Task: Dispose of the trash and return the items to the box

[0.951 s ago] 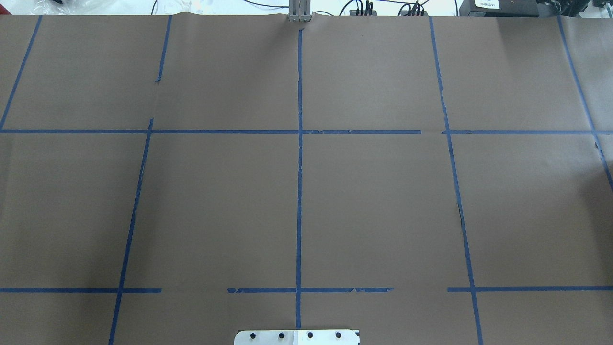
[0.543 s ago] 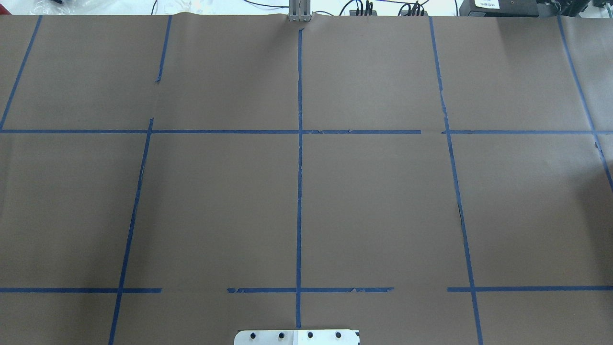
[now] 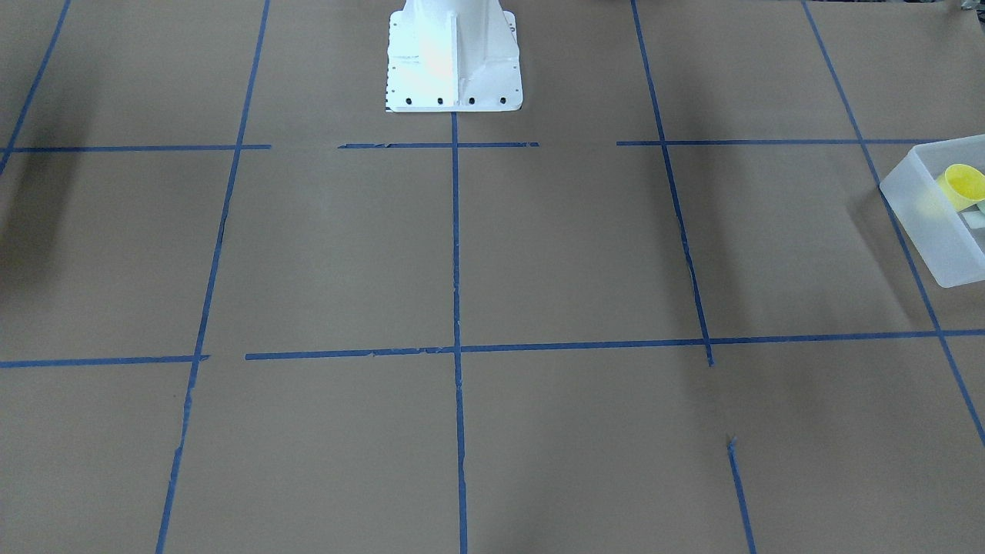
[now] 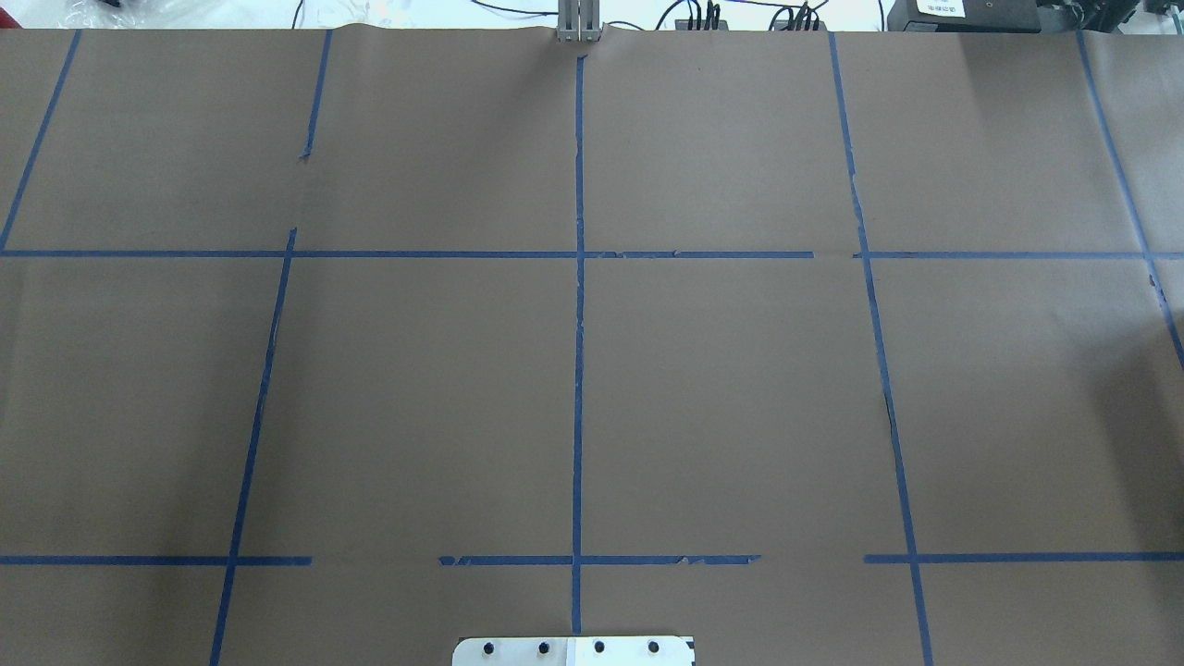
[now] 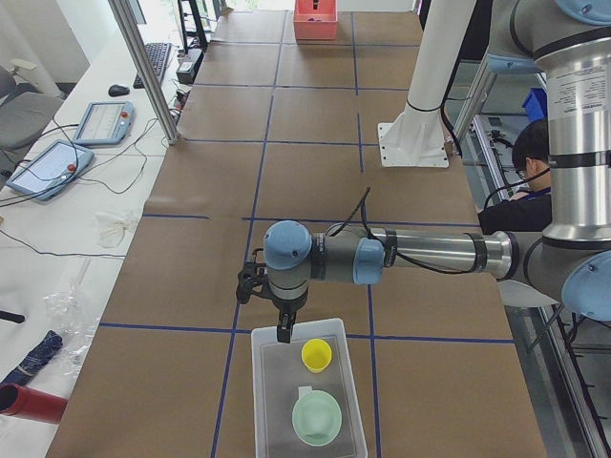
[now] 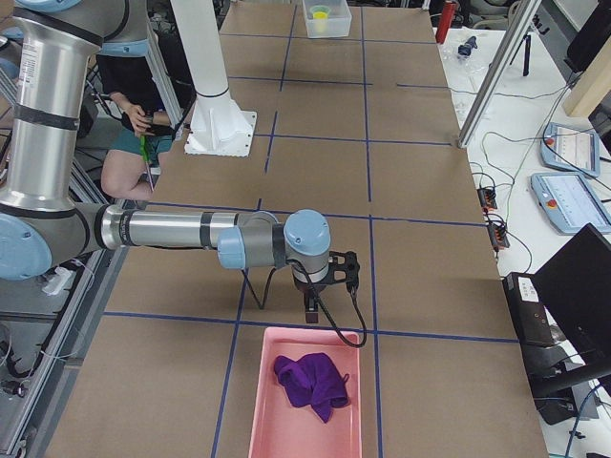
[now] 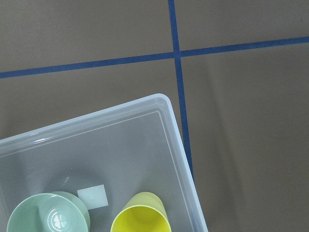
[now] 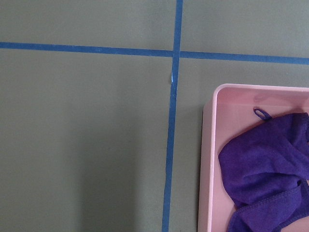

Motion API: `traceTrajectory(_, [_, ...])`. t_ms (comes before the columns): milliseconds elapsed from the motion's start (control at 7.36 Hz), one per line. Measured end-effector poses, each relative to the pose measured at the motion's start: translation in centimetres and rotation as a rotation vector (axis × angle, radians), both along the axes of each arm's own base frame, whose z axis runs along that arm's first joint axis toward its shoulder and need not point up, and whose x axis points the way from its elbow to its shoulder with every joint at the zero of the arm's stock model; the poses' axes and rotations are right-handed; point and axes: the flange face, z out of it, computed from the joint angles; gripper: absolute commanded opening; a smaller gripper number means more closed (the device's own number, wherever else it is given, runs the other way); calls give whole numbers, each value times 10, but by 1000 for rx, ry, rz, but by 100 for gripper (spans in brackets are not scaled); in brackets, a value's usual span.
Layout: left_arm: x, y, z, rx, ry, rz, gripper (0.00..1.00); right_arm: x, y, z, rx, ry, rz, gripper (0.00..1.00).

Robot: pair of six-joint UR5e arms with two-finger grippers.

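Note:
The frosted translucent box (image 5: 258,382) sits at the table's left end. In it stand the yellow cup (image 5: 316,355) and the mint-green bowl (image 5: 316,418), both upright. The left wrist view shows the box corner (image 7: 166,104), the cup (image 7: 141,217) and the bowl (image 7: 48,217). The front-facing view shows the box (image 3: 923,231) and the cup (image 3: 963,183) at its right edge. My left gripper (image 5: 284,330) hangs over the box's near rim, beside the cup; I cannot tell if it is open. My right gripper (image 6: 310,310) hangs just short of the pink tray (image 6: 263,382); I cannot tell its state.
The pink tray (image 8: 208,159) at the table's right end holds a purple rag (image 8: 263,169), which also shows in the exterior right view (image 6: 312,382). The white robot base (image 3: 452,61) stands at the table's robot-side edge. Blue tape lines cross the brown paper.

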Motion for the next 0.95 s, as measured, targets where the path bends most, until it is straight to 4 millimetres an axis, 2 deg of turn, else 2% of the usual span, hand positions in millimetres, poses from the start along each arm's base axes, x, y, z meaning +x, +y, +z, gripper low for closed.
traceTrajectory(272, [-1,-1,-7,19,-3,-1,100,0,8,11,-25,0,-2,100])
traceTrajectory(543, [0,-1,-7,19,-1,-1,100,2,25,38,-79,21,-1,100])
traceTrajectory(951, [0,-1,-10,25,1,-1,100,2,8,39,-78,43,5,100])
